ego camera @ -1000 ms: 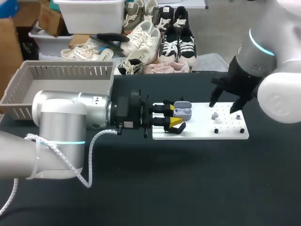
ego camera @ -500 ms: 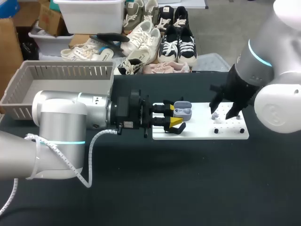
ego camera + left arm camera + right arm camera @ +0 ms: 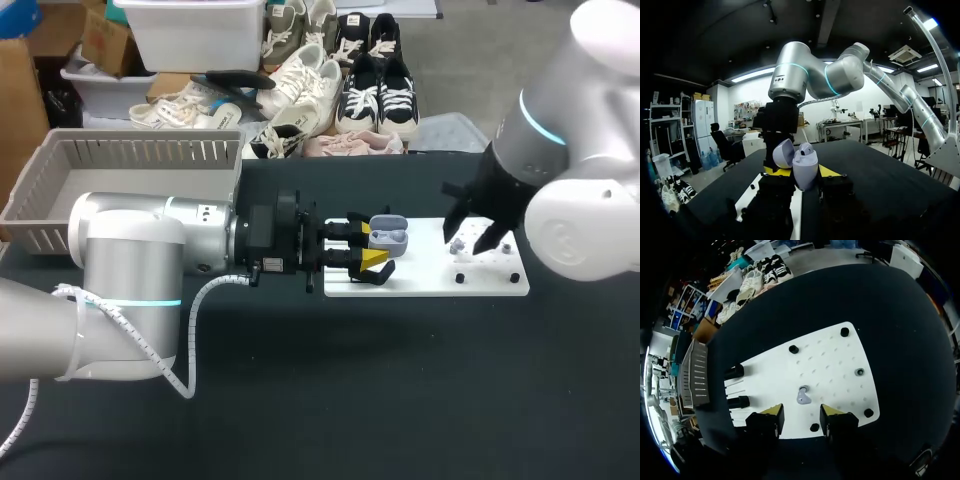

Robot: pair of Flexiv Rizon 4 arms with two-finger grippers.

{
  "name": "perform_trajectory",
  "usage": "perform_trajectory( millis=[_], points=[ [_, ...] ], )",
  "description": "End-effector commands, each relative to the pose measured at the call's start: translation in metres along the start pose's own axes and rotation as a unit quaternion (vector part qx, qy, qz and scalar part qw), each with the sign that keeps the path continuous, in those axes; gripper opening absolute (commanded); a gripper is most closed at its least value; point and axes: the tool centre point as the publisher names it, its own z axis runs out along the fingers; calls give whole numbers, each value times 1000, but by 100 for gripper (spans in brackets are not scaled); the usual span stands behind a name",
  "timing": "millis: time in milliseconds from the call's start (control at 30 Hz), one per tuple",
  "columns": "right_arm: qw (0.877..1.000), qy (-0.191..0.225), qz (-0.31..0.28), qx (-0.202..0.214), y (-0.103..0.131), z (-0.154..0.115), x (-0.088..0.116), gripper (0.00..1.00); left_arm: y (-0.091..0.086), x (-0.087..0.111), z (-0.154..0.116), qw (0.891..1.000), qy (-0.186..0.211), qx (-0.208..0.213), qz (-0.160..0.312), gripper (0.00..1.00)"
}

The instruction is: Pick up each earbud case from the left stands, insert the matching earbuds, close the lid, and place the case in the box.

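Note:
My left gripper (image 3: 372,246) is shut on a lavender earbud case (image 3: 389,235) over the left end of the white board (image 3: 430,281). In the left wrist view the case (image 3: 804,169) stands upright between the fingers, its lid (image 3: 782,153) open and one earbud (image 3: 805,148) seated inside. A loose lavender earbud (image 3: 457,245) lies on the board. My right gripper (image 3: 472,238) hangs just over it. In the right wrist view that earbud (image 3: 803,395) lies between the open fingers of the gripper (image 3: 801,412), with a gap on each side.
A grey slatted basket (image 3: 130,160) stands at the table's back left. Black pegs (image 3: 844,332) dot the board, and two black stands (image 3: 735,371) sit at its left end. Dark tabletop (image 3: 420,390) spreads in front of the board.
My right gripper has come down and to the left over the loose earbud, and its fingers have narrowed. The left arm and the case have not moved.

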Motion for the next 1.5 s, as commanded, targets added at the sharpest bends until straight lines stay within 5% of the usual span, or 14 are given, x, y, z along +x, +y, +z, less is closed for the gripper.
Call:
perform_trajectory(
  millis=[33,1167,1400,1500],
  points=[
    [1000,-4,6,-4,1,5,-3,42,0,1,0,1000,-1,-1,0,0],
    [1000,-2,23,-8,0,17,-9,35,0,1,0,1000,-1,-1,0,0],
    [1000,1,23,-9,0,19,-10,25,0,1,0,1000,-1,-1,0,0],
    [1000,3,23,-7,0,20,-10,10,0,1,0,1000,-1,-1,0,0]
  ],
)
